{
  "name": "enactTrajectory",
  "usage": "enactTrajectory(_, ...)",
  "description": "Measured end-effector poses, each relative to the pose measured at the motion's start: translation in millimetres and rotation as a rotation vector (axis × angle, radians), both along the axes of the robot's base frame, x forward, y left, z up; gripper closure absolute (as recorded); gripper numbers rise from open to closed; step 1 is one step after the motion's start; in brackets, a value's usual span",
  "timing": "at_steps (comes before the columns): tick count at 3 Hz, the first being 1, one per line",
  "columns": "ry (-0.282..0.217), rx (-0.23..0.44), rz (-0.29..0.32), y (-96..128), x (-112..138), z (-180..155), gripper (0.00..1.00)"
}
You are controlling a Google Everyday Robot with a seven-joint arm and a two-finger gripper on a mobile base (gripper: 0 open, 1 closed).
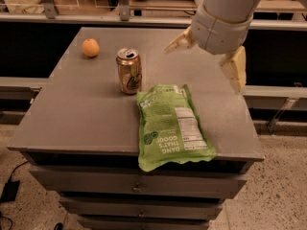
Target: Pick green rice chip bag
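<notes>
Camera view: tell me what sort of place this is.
Likely a lab or workshop: a grey metal drawer cabinet, speckled hard floor, metal rails behind. The gripper hangs open above the cabinet's far side.

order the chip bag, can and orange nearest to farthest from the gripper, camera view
Gripper hangs over the table's back right, jaws open.
1. green rice chip bag, front right
2. can, left of the bag's top
3. orange, back left
</notes>
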State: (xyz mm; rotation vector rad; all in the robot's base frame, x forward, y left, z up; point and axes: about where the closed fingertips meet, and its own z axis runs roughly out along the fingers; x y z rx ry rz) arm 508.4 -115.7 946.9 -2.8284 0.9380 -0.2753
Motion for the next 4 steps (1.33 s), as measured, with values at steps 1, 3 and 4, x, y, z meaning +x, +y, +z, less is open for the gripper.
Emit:
enactTrajectory(1,-0.042,-0.083,0.216,-5,11,-9,0.0)
enactTrajectory(3,-0.011,-0.122,0.38,13,-5,-33,0.0)
enactTrajectory(4,0.005,-0.169,0.487,34,-27,-50,0.0)
